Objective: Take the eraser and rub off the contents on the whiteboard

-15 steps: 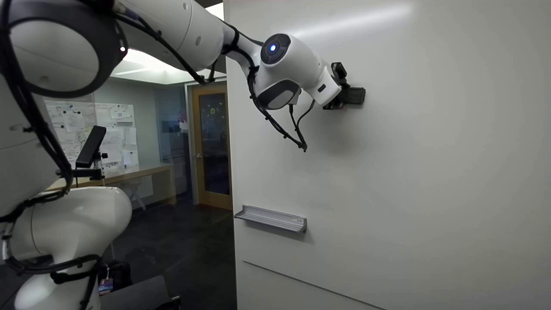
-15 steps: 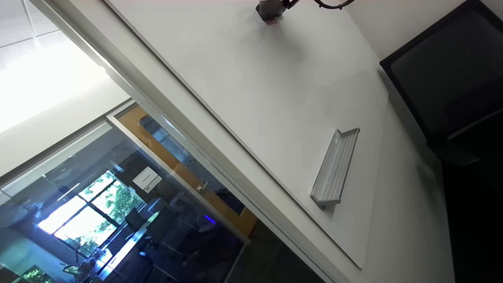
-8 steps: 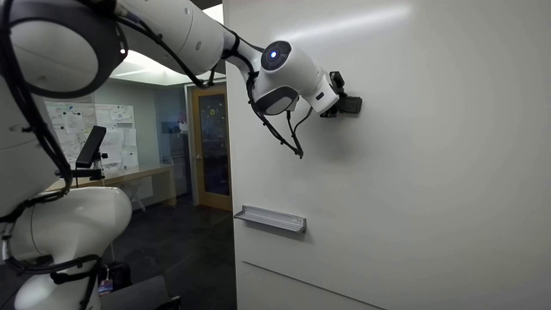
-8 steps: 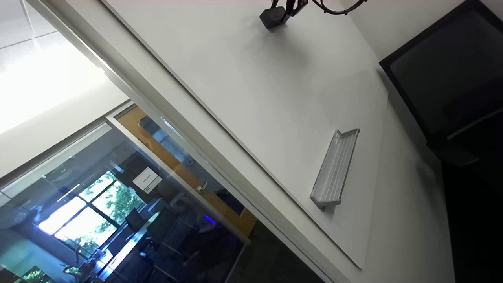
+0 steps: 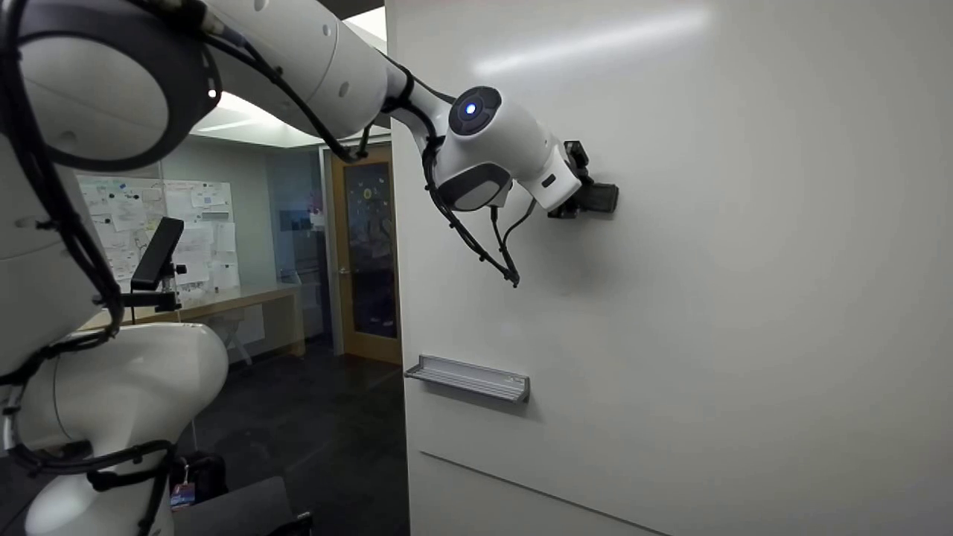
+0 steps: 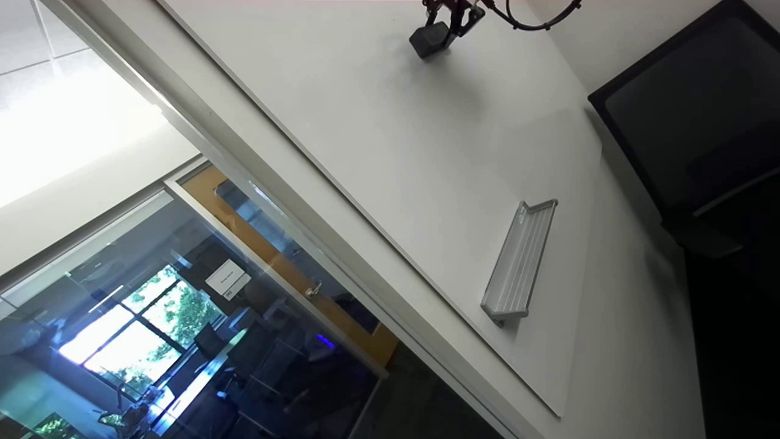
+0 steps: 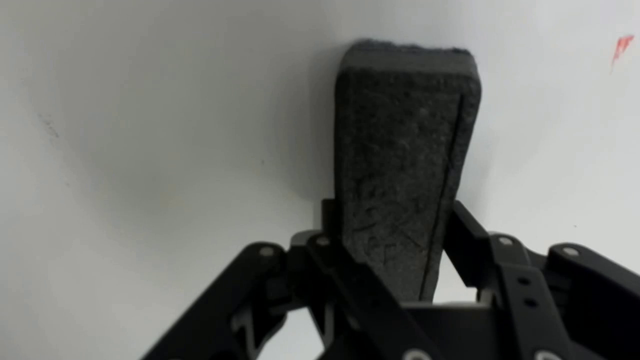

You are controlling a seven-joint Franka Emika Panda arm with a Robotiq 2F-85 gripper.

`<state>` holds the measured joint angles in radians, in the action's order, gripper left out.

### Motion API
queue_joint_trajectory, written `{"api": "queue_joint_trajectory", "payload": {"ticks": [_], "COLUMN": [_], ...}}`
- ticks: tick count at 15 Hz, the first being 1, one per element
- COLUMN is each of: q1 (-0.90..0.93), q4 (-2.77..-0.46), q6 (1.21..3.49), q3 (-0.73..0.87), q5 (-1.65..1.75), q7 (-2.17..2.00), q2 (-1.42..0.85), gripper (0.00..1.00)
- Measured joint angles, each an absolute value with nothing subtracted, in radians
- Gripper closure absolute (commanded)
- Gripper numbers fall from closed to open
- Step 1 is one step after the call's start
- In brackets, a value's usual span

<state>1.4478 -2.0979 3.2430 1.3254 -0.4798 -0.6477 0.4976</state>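
Observation:
My gripper (image 7: 392, 220) is shut on the sides of a black eraser (image 7: 400, 150) in the wrist view. The eraser's far face lies against or very close to the whiteboard (image 7: 175, 280). A small red mark (image 7: 622, 47) is on the board to the right of the eraser, and a faint dark smudge (image 7: 48, 125) is at the left. In both exterior views the eraser (image 5: 601, 198) (image 6: 429, 40) is at the upper part of the whiteboard (image 5: 744, 313) (image 6: 365, 110), held by the gripper (image 5: 584, 195) (image 6: 452, 24). What lies under the eraser is hidden.
A grey ledge (image 5: 469, 380) (image 6: 521, 262) sticks out from the board below the gripper. A black screen (image 6: 701, 116) is on the wall beside the board. Cables (image 5: 476, 249) hang from the arm. A glass wall and door (image 5: 366, 253) stand beyond the board's edge.
My gripper has moved down the board with the eraser, slightly left in an exterior view. A red mark beside the eraser one second ago no longer shows in the exterior views.

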Motion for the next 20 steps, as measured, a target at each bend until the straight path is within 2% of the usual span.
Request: {"api": "queue_joint_trajectory", "payload": {"ticks": [20], "q1": [1.452], "q4": [-2.086], "q6": [3.302], "q3": [1.209], "q5": [-0.458], "q7": [-0.427], "q2": [0.614], "gripper": [0.72]}}
